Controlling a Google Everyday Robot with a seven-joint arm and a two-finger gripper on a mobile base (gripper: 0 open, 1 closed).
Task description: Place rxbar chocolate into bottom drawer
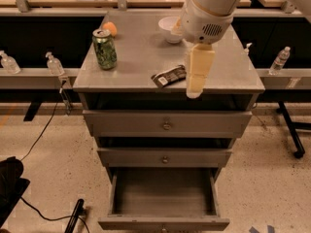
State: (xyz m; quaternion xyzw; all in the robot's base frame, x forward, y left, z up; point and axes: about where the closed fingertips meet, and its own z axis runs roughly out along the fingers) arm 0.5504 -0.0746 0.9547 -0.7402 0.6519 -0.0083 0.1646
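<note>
The rxbar chocolate (169, 76), a dark flat bar with a white label patch, lies on the grey cabinet top (141, 57) near its front edge. My gripper (194, 89) points down just to the right of the bar, over the front edge of the top; it does not touch the bar. The bottom drawer (163, 221) is pulled out, and its inside shows nothing in it. The two upper drawers (166, 125) are pushed in.
A green patterned can (104, 49) stands at the top's left, with an orange (111, 29) behind it. A white bowl (170, 28) sits at the back, partly behind my arm. Plastic bottles (55, 64) stand on side ledges. A black cable (43, 130) runs across the floor at left.
</note>
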